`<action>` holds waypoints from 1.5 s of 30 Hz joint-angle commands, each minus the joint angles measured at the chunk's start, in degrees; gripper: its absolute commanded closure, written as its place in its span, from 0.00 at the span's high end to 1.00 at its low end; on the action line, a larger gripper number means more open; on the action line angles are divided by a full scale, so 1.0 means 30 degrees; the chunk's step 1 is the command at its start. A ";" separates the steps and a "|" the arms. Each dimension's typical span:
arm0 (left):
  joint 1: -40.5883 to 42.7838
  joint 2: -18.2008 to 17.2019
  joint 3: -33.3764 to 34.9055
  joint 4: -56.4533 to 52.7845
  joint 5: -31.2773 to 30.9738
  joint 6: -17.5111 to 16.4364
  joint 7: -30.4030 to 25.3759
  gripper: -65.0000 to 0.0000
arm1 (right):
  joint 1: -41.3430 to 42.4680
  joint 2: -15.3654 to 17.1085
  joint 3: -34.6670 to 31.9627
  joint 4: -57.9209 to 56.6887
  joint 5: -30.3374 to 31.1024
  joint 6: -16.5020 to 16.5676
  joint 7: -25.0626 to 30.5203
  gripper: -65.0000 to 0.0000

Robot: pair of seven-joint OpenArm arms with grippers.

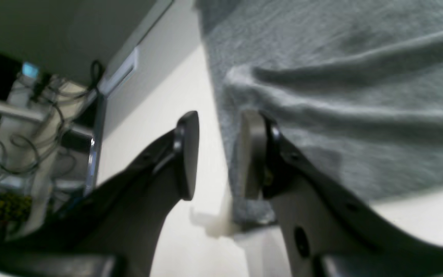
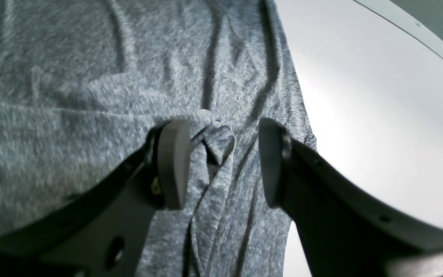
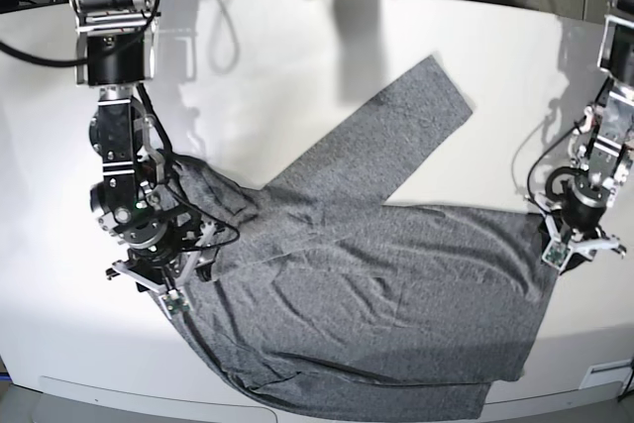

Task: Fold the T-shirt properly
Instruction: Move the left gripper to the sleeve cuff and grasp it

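1. The grey T-shirt [image 3: 367, 294] lies on the tabletop [image 3: 267, 56], between the two arms. It is wrinkled and spread, and its lower part reaches near the tabletop edge at the bottom of the base view.
2. Its long axis is, I think, mostly side to side in that view; one sleeve [image 3: 396, 121] goes slanting up and right, away from this edge.
3. The left jaws [image 1: 219, 154] are partly open and seem to hold nothing. One finger is over the border of the cloth, the other over bare tabletop; I cannot tell if they touch the cloth.
4. From the left jaws, the main cloth lies toward the right arm. The left arm is nearer to the corner at the base view's right, and also to the sleeve end.
5. The right jaws [image 2: 223, 161] stand partly open, with no cloth gripped. A small raised fold [image 2: 221, 142] appears between their fingers.
6. Folding looks unfinished. The next grip probably needs the left jaws across the border, and the right ones around the raised fold; too shallow closing could miss the fabric.
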 commanded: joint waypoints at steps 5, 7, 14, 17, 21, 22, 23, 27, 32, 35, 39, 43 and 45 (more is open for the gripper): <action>0.2820 -0.1173 -0.0146 0.7854 0.0066 0.0270 0.4495 0.28 | 0.0576 0.0721 0.0073 0.0335 0.0546 -0.0029 0.0321 0.45; 0.4022 -0.1297 -0.0146 1.0579 0.0044 0.0262 0.6921 0.28 | 0.0576 0.1013 0.0073 0.0335 0.0918 -0.0022 0.0087 0.45; 0.7766 -0.1275 -0.0131 1.6152 -0.0313 0.0255 1.2757 0.28 | 0.0576 0.1829 0.0073 0.0335 0.1093 -0.0022 0.0015 0.45; 0.9493 -0.1290 -0.0131 1.6480 -0.0860 0.0022 1.3296 0.28 | 0.0576 0.1967 0.0073 0.0335 0.1093 -0.0029 0.0015 0.45; 1.2007 -0.1027 -0.0131 1.6480 -0.1464 -0.2470 1.2233 0.28 | 0.0576 0.1960 0.0073 0.0335 0.1435 -0.0022 0.0022 0.45; 1.2480 -0.0882 -0.0131 1.6480 -0.1443 -0.2645 1.1642 0.28 | 0.0583 0.1960 0.0073 0.0335 0.1603 -0.0029 0.0022 0.45; 1.2837 -0.0692 -0.0131 1.6480 -0.1428 -0.2674 1.1293 0.28 | 0.0583 0.1938 0.0073 0.0335 0.1603 -0.0022 0.0029 0.45; 1.3267 0.0379 -0.0131 1.6487 -0.1530 -0.2616 1.1781 0.28 | 0.0576 0.1916 0.0073 0.0335 0.1581 -0.0022 0.0015 0.45; 1.3471 0.2157 -0.0095 1.6517 -0.1661 -0.3162 1.2072 0.28 | 0.0576 0.1916 0.0073 0.0335 0.1581 -0.0022 -0.0051 0.45; 1.3522 0.2455 -0.0095 1.6844 -0.0860 -0.3621 1.2087 0.28 | 0.0576 0.1916 0.0073 0.0335 0.1581 -0.0022 -0.0036 0.45; 1.3529 0.2178 -0.0095 1.8302 0.0342 -0.3599 1.2218 0.28 | 0.0576 0.1909 0.0073 0.0335 0.1588 -0.0029 -0.0029 0.45; 1.3529 0.2098 -0.0095 1.8935 -0.0015 -0.3687 1.1774 0.31 | 0.0576 0.1916 0.0073 0.0335 0.1588 -0.0022 -0.0051 0.45; 1.3646 0.2098 -0.0095 1.8892 -0.0175 -0.3956 1.1781 0.39 | 0.0576 0.1909 0.0073 0.0335 0.1581 -0.0022 -0.0051 0.45</action>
